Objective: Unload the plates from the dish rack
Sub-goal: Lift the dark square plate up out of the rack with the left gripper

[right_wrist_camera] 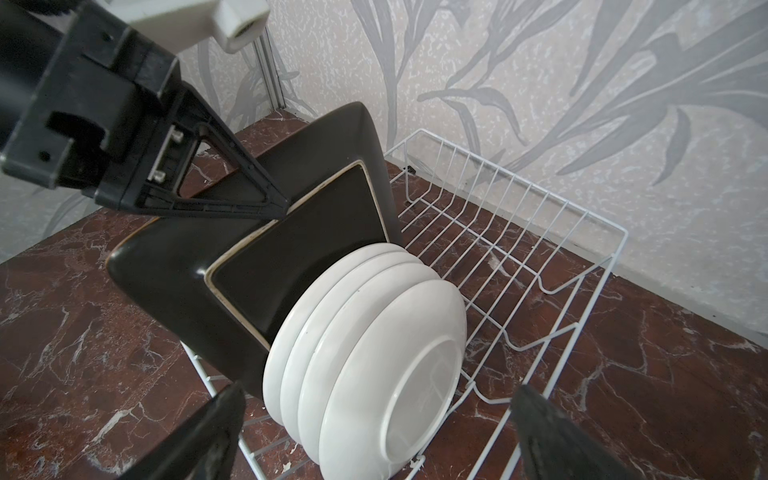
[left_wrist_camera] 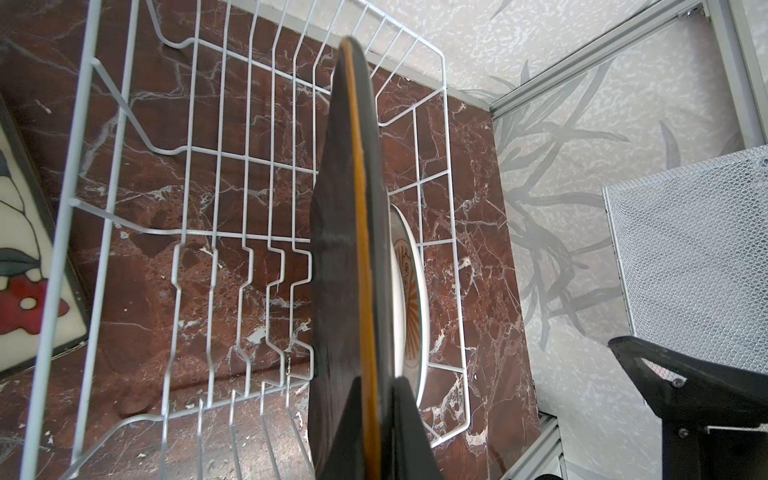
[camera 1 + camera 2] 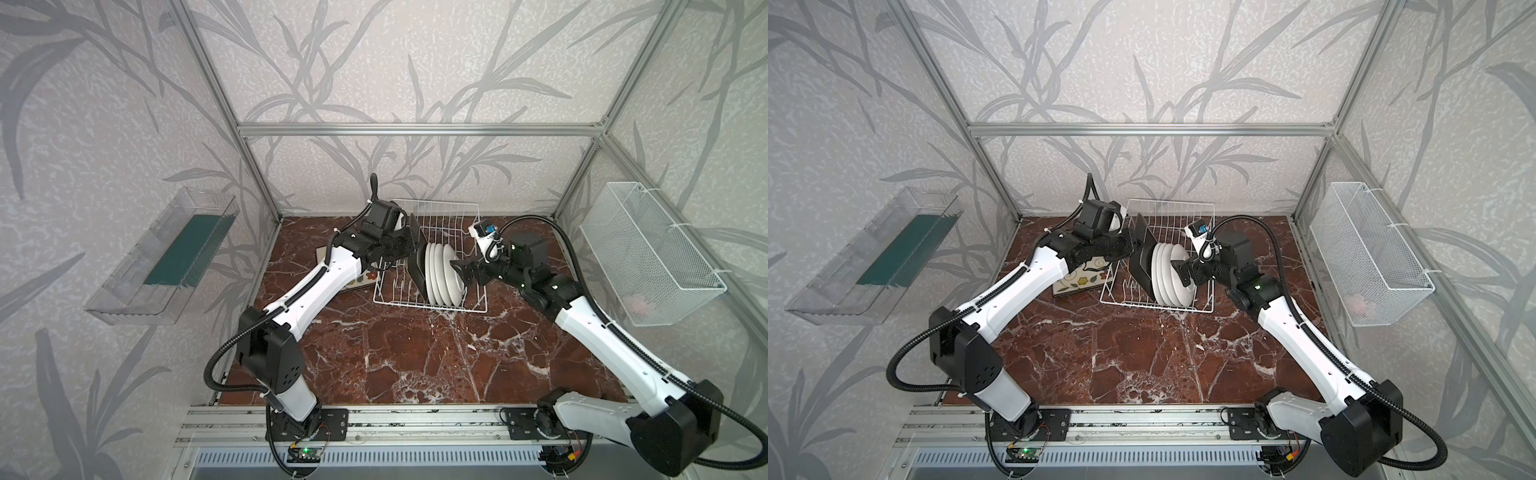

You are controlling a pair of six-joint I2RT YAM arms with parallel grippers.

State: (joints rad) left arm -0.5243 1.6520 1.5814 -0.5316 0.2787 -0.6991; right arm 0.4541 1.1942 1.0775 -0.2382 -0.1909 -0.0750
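In dish rack (image 3: 451, 226) | left end effector (image 2: 380, 432) apparently clamps square plate (image 1: 291, 249)

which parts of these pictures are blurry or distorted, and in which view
left wrist view: the square plate edge blurs nearest the lens, the dish rack behind is crisp; right wrist view: the right tool shows its fingers as blurred dark shapes; both top views: sharp, but the frame posts splay outward

dish rack (image 3: 446, 220): coated wire | square plate (image 1: 174, 286): glossy glaze (smooth) | tabletop (image 3: 415, 353): marble
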